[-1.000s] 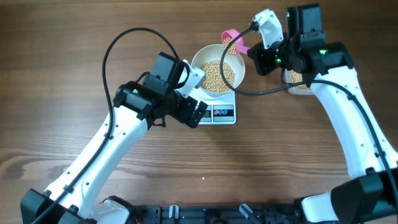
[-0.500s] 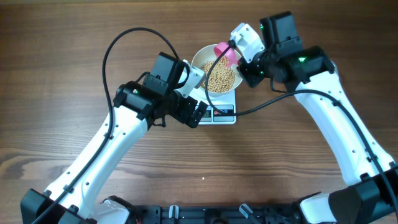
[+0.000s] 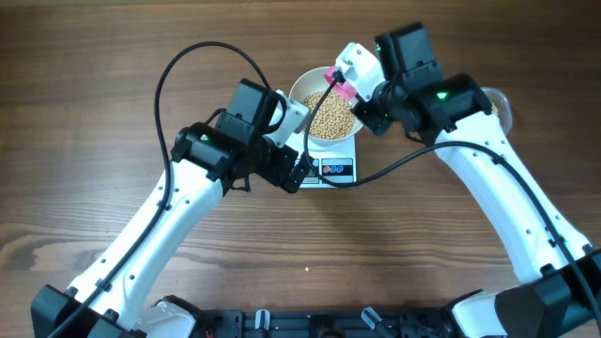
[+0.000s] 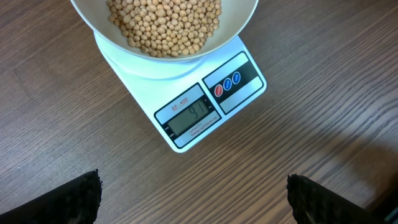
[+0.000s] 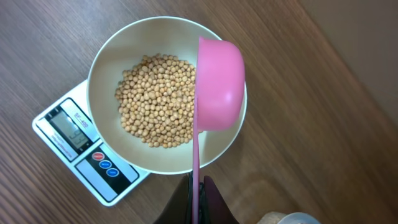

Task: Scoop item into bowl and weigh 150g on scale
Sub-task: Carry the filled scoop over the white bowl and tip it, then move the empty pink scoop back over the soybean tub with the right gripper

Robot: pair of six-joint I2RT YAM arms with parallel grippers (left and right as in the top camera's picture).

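The white bowl (image 3: 302, 86) stands on the white scale (image 3: 344, 170) and holds a heap of pale tan beans (image 3: 331, 117). My right gripper (image 3: 362, 101) is shut on the thin handle of a pink scoop (image 3: 342, 84). In the right wrist view the scoop (image 5: 219, 84) hangs turned on its side over the right rim of the bowl (image 5: 99, 68), above the beans (image 5: 158, 99); the right gripper (image 5: 197, 199) pinches the handle. My left gripper (image 4: 200, 208) is open above bare wood in front of the scale (image 4: 189, 118), whose display is lit.
A clear plastic tub (image 3: 495, 103) with more beans sits right of the scale, mostly hidden behind the right arm. The left arm reaches in from the lower left, its gripper (image 3: 293, 172) at the scale's front left corner. Black cables loop above both arms.
The right arm has moved a little left at the bowl, carrying the pink scoop, which has rolled onto its side. The left arm has not moved.
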